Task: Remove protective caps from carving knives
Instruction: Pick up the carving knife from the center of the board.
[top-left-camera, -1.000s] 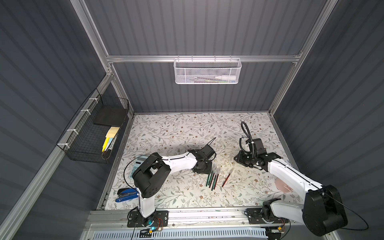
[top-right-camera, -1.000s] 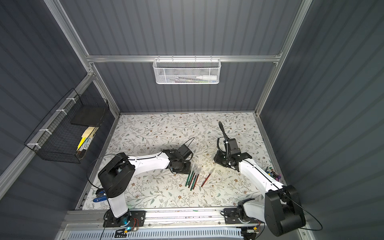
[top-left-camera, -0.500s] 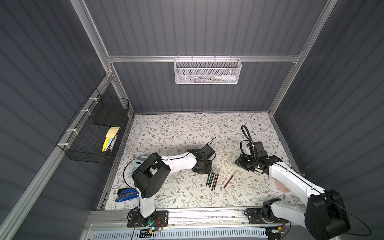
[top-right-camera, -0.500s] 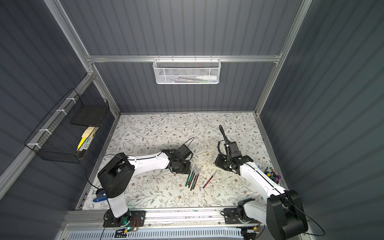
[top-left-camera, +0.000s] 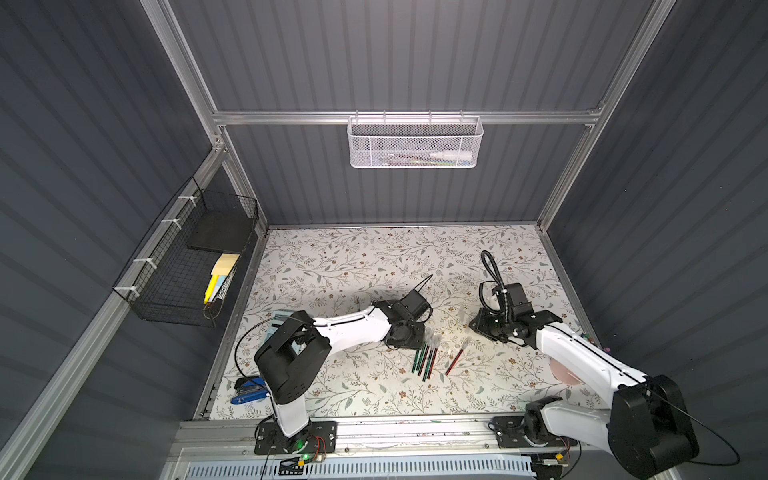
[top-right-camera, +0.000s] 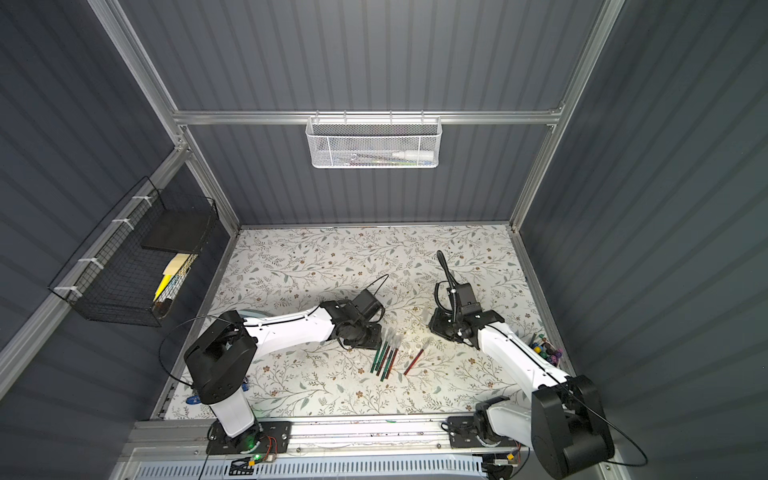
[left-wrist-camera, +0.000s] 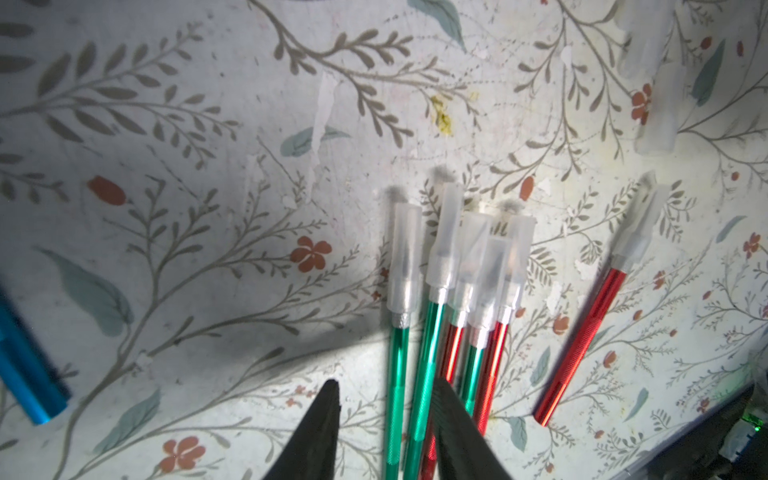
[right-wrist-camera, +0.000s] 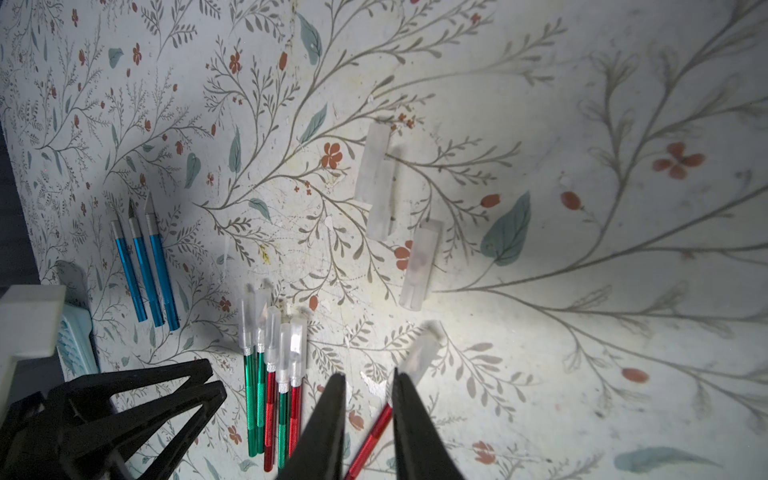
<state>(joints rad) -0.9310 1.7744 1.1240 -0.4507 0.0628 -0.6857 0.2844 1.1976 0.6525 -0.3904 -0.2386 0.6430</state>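
Nine knives (top-left-camera: 424, 359) on the counter (right-wrist-camera: 582, 124): three bare blue ones (right-wrist-camera: 143, 266), five capped in a green/red bunch (right-wrist-camera: 274, 374), one capped red loner (left-wrist-camera: 582, 340). Three loose caps (right-wrist-camera: 419, 266). Both apart, holding nothing: left fingers (left-wrist-camera: 328, 415), right fingers (right-wrist-camera: 332, 407).

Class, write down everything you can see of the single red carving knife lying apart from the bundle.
The lone red knife is a thin stick with a shiny, finely textured metallic red handle and a frosted, translucent plastic cap still over its tip end. It lies flat and slanted on the floral table, beside the bundle of five capped green and red knives but clear of it, touching only the table.
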